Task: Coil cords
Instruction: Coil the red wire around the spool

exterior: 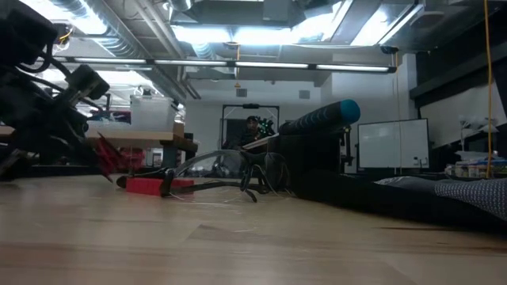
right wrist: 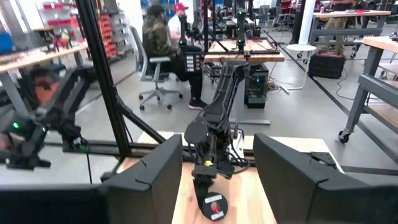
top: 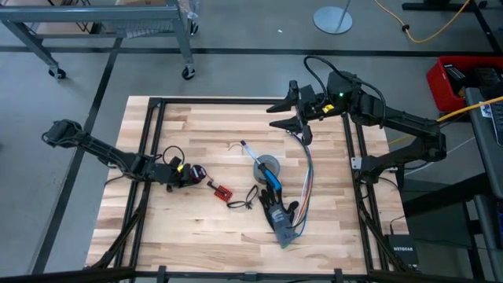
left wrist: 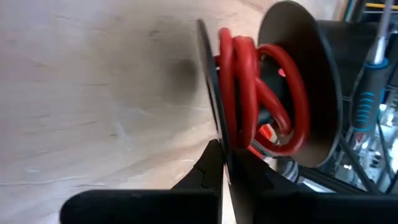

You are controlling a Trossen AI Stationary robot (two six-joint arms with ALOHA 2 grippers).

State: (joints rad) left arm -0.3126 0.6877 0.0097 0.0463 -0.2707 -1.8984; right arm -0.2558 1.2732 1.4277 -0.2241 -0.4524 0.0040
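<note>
From above, my left gripper [top: 191, 174] lies low on the table's [top: 189, 228] left half, pinched tight on the cords [top: 198, 171], a small black-and-red bundle just left of the red board [top: 222, 191]. Only my left wrist camera shows them wound as red loops [left wrist: 261, 93] between two dark discs, my fingertips [left wrist: 214, 168] clamped on one disc's edge. Further right sits the grey tape roll [top: 269, 167]. My right gripper [top: 292, 106] hovers half open over the far right edge, grasping nothing.
</note>
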